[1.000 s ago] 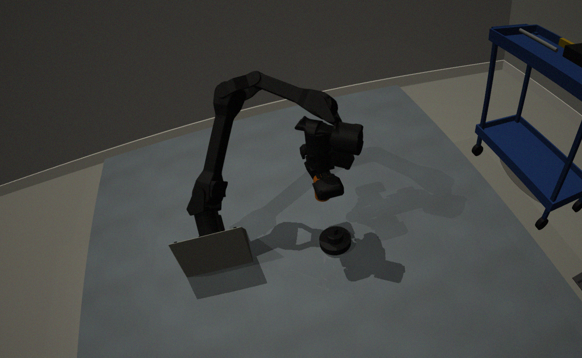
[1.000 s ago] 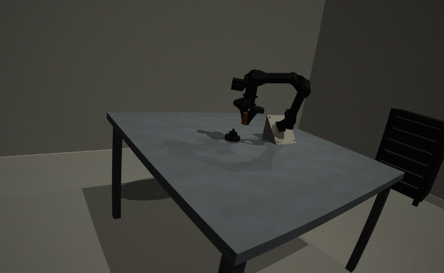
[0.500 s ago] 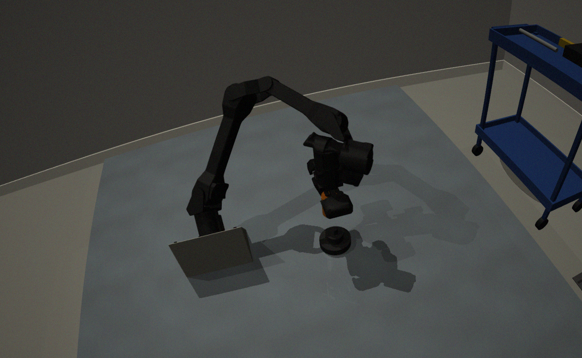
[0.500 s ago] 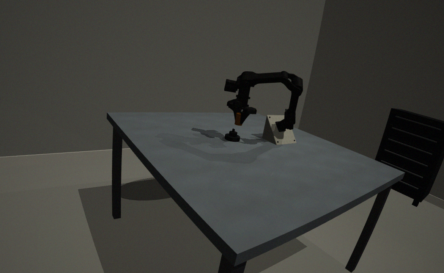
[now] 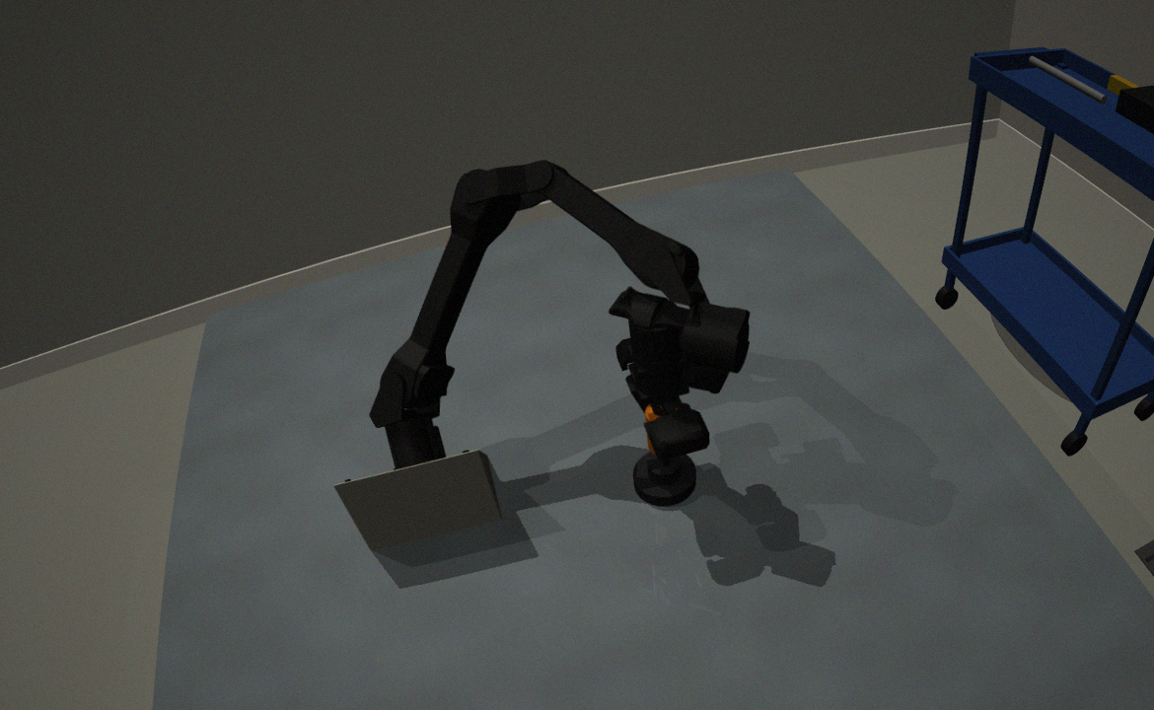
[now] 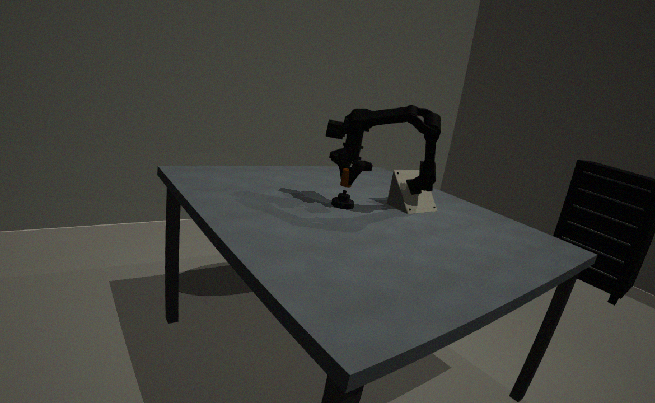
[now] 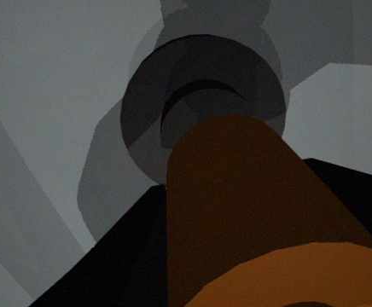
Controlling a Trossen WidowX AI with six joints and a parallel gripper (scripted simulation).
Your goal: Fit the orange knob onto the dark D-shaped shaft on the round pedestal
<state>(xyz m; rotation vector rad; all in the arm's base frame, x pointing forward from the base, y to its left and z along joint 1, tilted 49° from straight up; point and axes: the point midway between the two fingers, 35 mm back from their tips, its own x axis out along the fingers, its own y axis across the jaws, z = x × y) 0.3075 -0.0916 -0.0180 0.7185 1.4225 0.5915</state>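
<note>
The orange knob (image 5: 649, 442) (image 6: 345, 177) (image 7: 237, 183) is upright between the fingers of my gripper (image 6: 346, 179) (image 7: 233, 186), which is shut on it. The round dark pedestal (image 5: 664, 490) (image 6: 342, 204) (image 7: 203, 57) stands on the table. The dark shaft (image 6: 344, 192) rises from its middle. In the exterior view the knob hangs just above the shaft's tip, with a small gap between them. In the wrist view the knob covers the shaft and part of the pedestal's raised middle. The shaft's flat side and the knob's hole underneath are hidden.
The arm's pale wedge-shaped base (image 5: 422, 507) (image 6: 412, 200) stands on the grey-blue table (image 5: 299, 617) (image 6: 394, 280), to one side of the pedestal. A blue cart (image 5: 1057, 309) stands beyond the table, and a black chair (image 6: 610, 225) is beside it in the exterior view.
</note>
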